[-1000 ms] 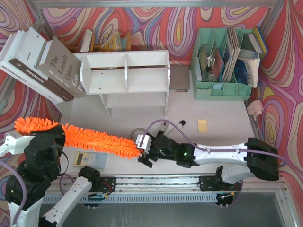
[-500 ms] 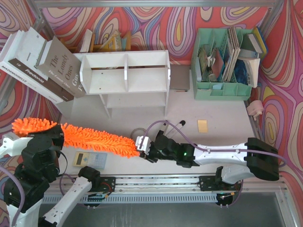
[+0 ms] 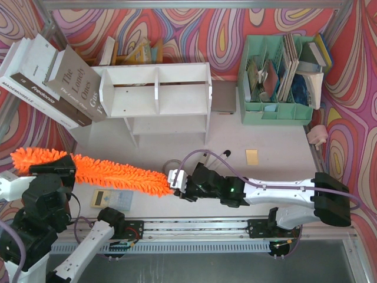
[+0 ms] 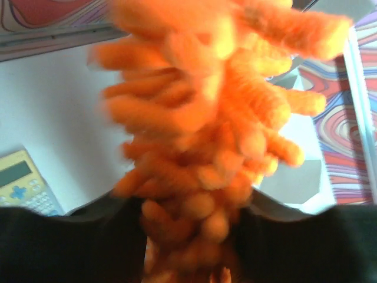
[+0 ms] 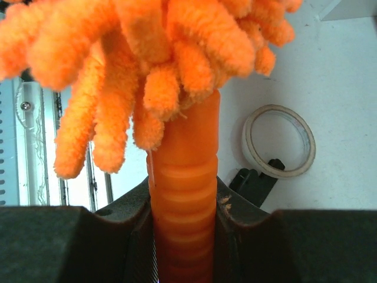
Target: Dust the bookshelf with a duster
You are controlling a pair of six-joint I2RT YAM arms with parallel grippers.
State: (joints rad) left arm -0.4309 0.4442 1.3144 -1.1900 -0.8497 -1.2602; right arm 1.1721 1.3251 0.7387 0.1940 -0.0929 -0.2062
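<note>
The orange fluffy duster [image 3: 112,173] hangs slanted over the front of the table, running from far left to the middle. My right gripper [image 3: 177,180] is shut on its ribbed orange handle [image 5: 184,194], both fingers pressed against it. My left gripper [image 3: 56,171] sits near the duster's fluffy far end; its fingers [image 4: 88,242] stand apart, with orange strands [image 4: 206,118] loosely filling the gap. The white bookshelf [image 3: 156,88] lies at the back centre, well beyond the duster, its compartments facing up.
Large white and grey books [image 3: 47,79] lean at the back left. A mint green organiser [image 3: 277,112] stands at the back right. A calculator [image 3: 112,199] lies under the duster, a tape roll [image 5: 277,141] beside the handle, a yellow note [image 3: 252,156] to the right.
My right gripper has shut on the duster's handle. My left gripper's fingers have parted around the fluff and that arm has drawn back to the lower left; the duster's tip shifted left.
</note>
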